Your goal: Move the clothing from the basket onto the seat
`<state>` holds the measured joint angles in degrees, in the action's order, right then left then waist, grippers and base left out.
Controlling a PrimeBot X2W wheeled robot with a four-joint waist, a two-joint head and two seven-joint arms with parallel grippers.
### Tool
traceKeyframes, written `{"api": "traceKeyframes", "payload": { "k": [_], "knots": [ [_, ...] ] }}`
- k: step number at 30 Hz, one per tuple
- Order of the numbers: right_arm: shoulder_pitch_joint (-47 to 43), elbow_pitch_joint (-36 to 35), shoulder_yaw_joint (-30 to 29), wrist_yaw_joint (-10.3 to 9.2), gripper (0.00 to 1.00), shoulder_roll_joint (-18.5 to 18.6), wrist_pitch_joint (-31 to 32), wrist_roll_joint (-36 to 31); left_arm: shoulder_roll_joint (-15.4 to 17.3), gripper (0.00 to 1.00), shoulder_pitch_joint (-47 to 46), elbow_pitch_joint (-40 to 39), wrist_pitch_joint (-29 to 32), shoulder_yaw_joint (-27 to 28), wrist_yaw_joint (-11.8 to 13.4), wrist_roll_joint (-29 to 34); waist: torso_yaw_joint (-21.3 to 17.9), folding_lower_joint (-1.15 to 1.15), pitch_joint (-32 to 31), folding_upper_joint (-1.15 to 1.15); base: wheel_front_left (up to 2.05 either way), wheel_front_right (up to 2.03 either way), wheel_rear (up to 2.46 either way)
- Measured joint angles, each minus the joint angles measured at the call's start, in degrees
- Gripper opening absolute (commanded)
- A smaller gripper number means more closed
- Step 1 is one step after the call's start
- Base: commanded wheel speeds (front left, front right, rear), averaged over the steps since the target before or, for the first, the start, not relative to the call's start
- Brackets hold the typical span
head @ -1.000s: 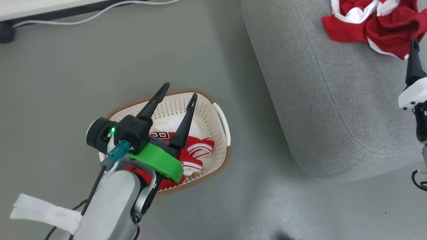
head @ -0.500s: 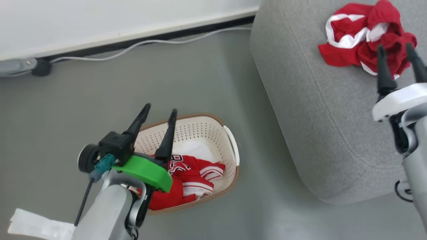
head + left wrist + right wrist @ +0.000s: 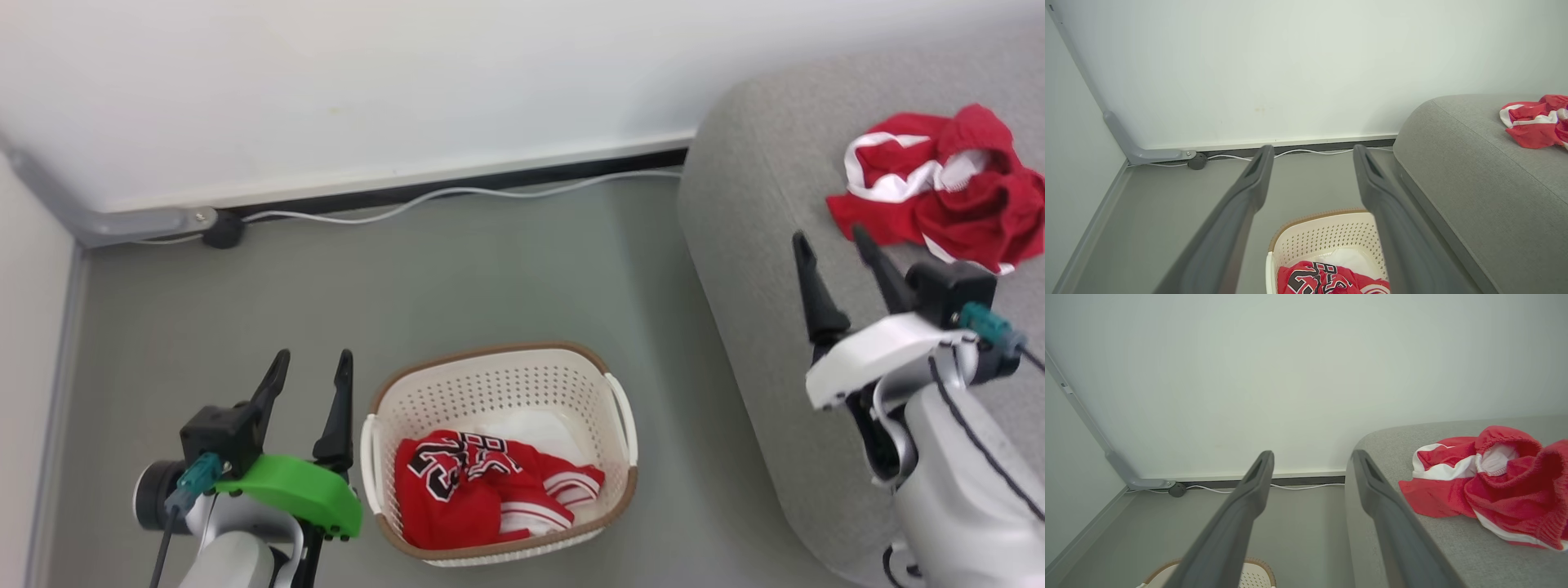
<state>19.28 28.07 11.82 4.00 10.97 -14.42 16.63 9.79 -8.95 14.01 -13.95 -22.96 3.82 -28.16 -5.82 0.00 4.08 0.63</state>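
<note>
- A grey cable duct [image 3: 139,224] runs along the foot of the wall [image 3: 408,82], well to the left of the basket [image 3: 490,384] and beyond it. A black plug [image 3: 222,233] sits at the end of the duct.
- The left gripper [image 3: 313,357] hovers just left of the basket, outside its rim, with its fingers pointing toward the wall. Its jaws are spread wide and there is nothing between them.
- The basket stands upright on the grey floor [image 3: 490,278]. It is an oval cream tub with perforated sides, a brown rim and a white handle at each side.
- A red jersey [image 3: 457,490] with black, white-edged numerals lies crumpled inside the basket, filling its near half. White-striped trim shows at the jersey's right end, and white fabric [image 3: 531,425] shows behind it, toward the basket's far side.
- A white cable [image 3: 457,193] runs along the skirting beyond the basket, from the plug toward the right.
- The grey sofa [image 3: 759,245] stands right of the basket, with a strip of floor between them. Its rounded edge and a seam face the basket.
- The right gripper [image 3: 829,235] hangs well to the right of the basket, over the sofa's edge. Its jaws are fully apart and hold nothing.
- A red striped garment [image 3: 955,204] lies bunched on the sofa seat, the thing farthest right of the basket. It is beside the right gripper's fingertips and clear of them.
</note>
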Motion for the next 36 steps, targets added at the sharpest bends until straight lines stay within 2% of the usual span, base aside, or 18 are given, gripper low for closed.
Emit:
{"api": "traceKeyframes", "payload": {
  "k": [7, 18, 36],
  "knots": [
    [-4.98, -2.71, 0.83, -0.66, 1.0, -1.91, 0.0, -0.09, 0.56, 1.0, 2.86, -0.11, -0.32, 2.23, 0.8, 0.0, 3.63, 0.0, -2.99, 0.0, 0.0, 0.0, 0.0],
    [-11.66, -8.22, 1.6, -2.71, 1.0, -4.14, 0.0, -1.49, 1.91, 1.0, 7.5, -2.22, -0.33, 7.16, 1.25, 0.09, 7.77, 0.0, -6.07, 0.0, 0.0, 0.0, 0.0],
    [-18.49, -13.72, 2.13, -4.71, 1.0, -4.75, 0.0, -2.6, 2.09, 1.0, 14.13, -5.42, -0.47, 10.73, 1.54, 0.88, 7.94, 0.0, -7.49, 0.0, 0.0, 0.0, 0.0]
  ]
}}
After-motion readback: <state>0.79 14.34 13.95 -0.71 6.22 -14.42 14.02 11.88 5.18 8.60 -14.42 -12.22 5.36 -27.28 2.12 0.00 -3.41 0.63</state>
